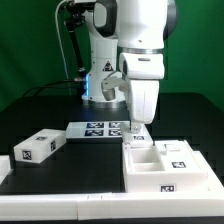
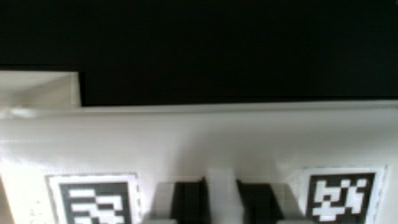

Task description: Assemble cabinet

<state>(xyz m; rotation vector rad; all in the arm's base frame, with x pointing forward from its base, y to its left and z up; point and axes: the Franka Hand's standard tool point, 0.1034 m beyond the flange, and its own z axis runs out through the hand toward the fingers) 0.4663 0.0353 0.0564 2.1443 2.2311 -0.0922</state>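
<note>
The cabinet (image 1: 165,168), a white boxy frame with open compartments and a tag on its front, stands at the exterior view's right. A flat tagged white panel (image 1: 180,158) sits on it. My gripper (image 1: 140,129) reaches straight down onto the frame's far corner, beside the marker board. In the wrist view the cabinet (image 2: 196,140) fills the near half of the picture and shows two tags. My gripper (image 2: 222,195) has its dark fingers (image 2: 191,205) nearly together, with the thin white handle of a door panel between them. A long white drawer block (image 1: 38,147) with tags lies at the exterior view's left.
The marker board (image 1: 98,128) lies flat behind the middle of the black table, just beside the gripper. A white strip (image 1: 60,205) runs along the table's front edge. The arm's base (image 1: 100,85) stands behind the marker board.
</note>
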